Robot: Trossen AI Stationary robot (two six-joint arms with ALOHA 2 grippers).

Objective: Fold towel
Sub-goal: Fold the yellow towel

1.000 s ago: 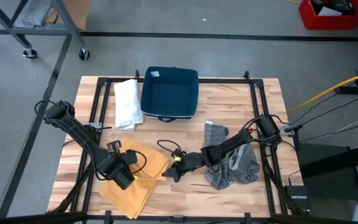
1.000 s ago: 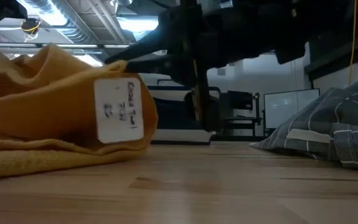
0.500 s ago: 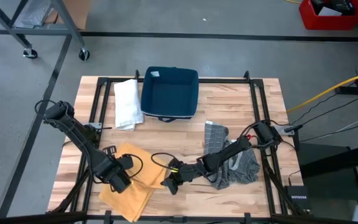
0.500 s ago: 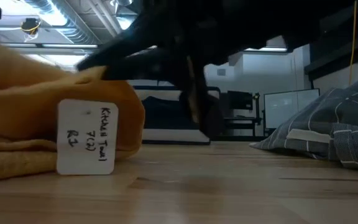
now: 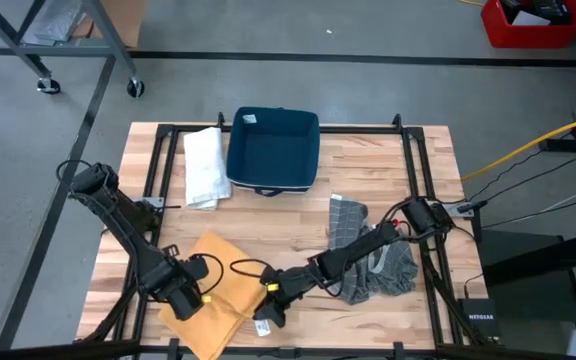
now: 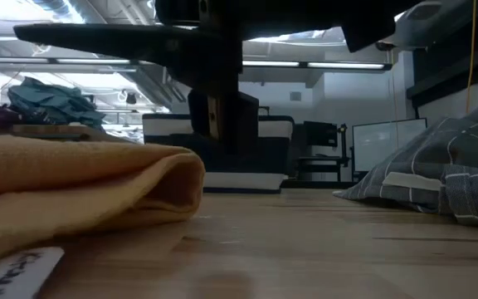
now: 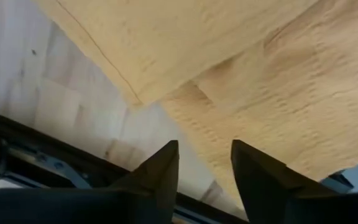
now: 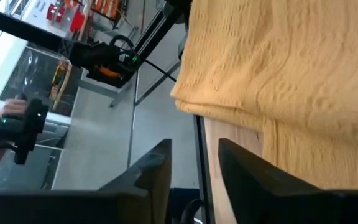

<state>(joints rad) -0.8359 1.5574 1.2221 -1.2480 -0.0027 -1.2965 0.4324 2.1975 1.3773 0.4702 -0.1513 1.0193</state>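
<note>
Left hand [image 5: 190,300]: low at the table's near left, over the near left part of the yellow towel [image 5: 220,285]. Fingers [image 7: 157,174] parted, nothing between them; towel lies just past the tips.

Right hand [image 5: 268,318]: near the table's front edge, at the towel's near right corner. Fingers [image 8: 151,171] apart with a clear gap, holding nothing; towel edge just ahead of them.

Yellow towel: soft, ribbed weave, folded over on itself, two layers visible, rounded fold edge [image 6: 177,178] resting flat on the wooden table [image 5: 288,215]. A white tag [image 6: 11,274] lies at its near side.

Further out: crumpled grey checked cloth [image 5: 373,262] at right, under the right arm. Folded white towel [image 5: 204,165] at far left, beside a dark blue square bin [image 5: 273,150] at the far middle.
</note>
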